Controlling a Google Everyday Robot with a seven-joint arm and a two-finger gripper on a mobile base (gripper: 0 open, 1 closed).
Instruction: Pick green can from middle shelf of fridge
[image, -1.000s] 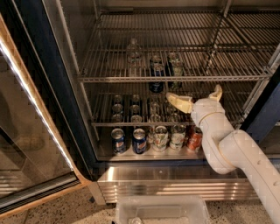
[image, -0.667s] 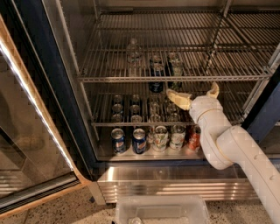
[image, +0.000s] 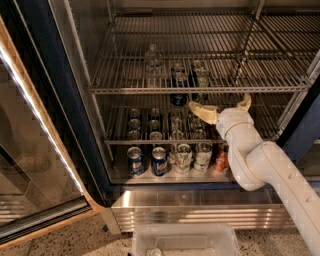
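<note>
With fingers spread wide and empty, the hand (image: 223, 106) is holding still just under the front bar of the middle shelf (image: 125, 90), while the green can (image: 202, 76) stands untouched on that rack above it, so grasping remains ahead.

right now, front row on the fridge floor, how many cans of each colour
blue cans: 2
white printed cans: 2
red can: 1
total: 5
tool is open, above them, right of centre
</note>
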